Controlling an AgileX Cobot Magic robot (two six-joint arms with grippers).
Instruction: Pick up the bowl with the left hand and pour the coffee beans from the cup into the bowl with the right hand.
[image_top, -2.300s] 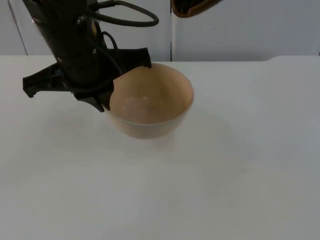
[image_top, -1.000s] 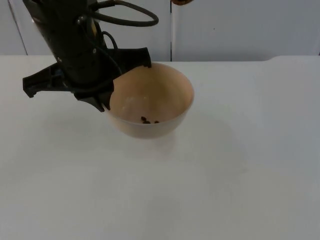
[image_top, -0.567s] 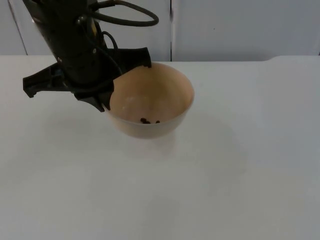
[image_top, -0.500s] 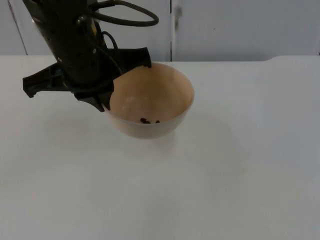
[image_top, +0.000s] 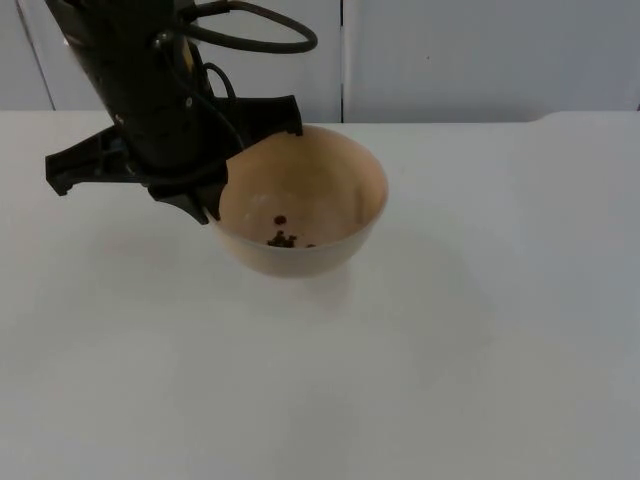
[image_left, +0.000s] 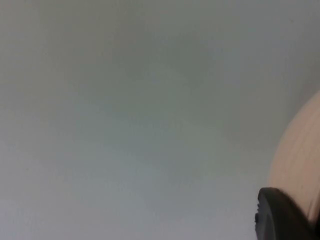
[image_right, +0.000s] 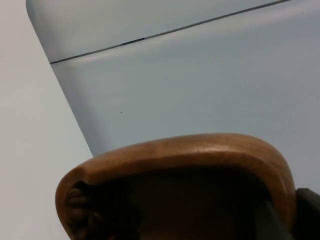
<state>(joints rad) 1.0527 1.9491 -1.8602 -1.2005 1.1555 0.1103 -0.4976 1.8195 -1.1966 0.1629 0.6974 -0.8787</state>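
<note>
My left gripper (image_top: 213, 197) is shut on the left rim of a tan bowl (image_top: 330, 175) and holds it above the table. A few dark coffee beans (image_top: 282, 238) lie at the bowl's bottom, with one more just above them on the inner wall. The left wrist view has the bowl's outer wall (image_left: 300, 155) beside a black fingertip (image_left: 278, 216). In the right wrist view a brown wooden cup (image_right: 200, 152) is tipped over with its mouth toward the camera. It is gripped by my right gripper, whose black finger (image_right: 309, 212) presses on its side.
The white table (image_top: 450, 350) spreads out in front of and to the right of the bowl. The grey partition wall (image_top: 480, 60) closes off the back, with a vertical seam just behind the bowl.
The brown cup at the top edge has risen out of the top view. Coffee beans have fallen into the bowl, which held none before. The left arm and bowl stay still.
</note>
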